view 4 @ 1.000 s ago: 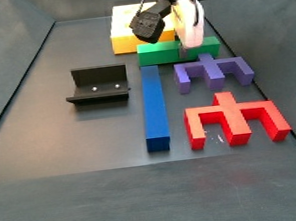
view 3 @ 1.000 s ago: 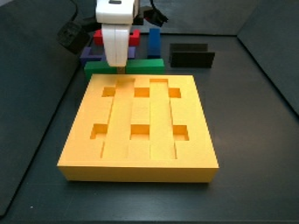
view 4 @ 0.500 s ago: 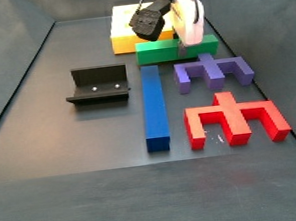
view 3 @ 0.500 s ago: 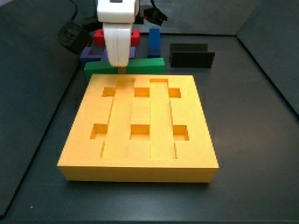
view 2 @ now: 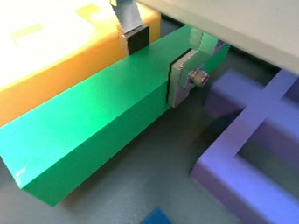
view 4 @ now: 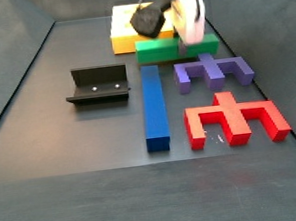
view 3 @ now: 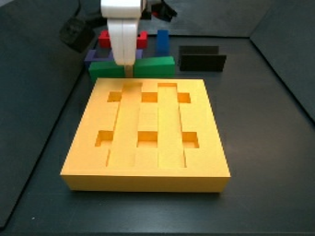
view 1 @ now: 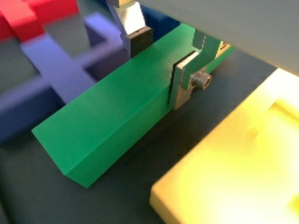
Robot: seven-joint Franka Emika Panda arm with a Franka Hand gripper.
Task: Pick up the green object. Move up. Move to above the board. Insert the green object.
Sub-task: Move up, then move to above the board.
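The white-bodied two-finger gripper [view 4: 193,43] is standing low over the long, flat, plain green rectangular bar [view 4: 171,47] at the far end of the dark table [view 4: 80,191]. In both wrist views its flat silver fingers [view 1: 187,77] [view 2: 184,75] are pressing against the two long sides of the green bar [view 1: 117,116] [view 2: 107,120], so the gripper [view 1: 162,59] [view 2: 158,58] is grasping the bar across its width.

The bar is lying flat, just beside the large thick yellow-orange rectangular board [view 3: 150,132] with lengthwise grooves and six square holes, along that board's far short edge in a side view. Whether the bar is touching the table or is slightly raised cannot be told from these views. In the wrist views the board [view 1: 237,166] [view 2: 52,52] is appearing as a bright yellow mass next to one long side of the bar.

In a side view, a purple comb-shaped block [view 4: 212,71] is lying just nearer than the bar, a red branched block [view 4: 232,118] nearer still, and a long blue bar [view 4: 154,106] is lying lengthwise to their left. A dark L-shaped fixture [view 4: 98,84] is standing left of the blue bar, well apart from the gripper [view 3: 123,64].
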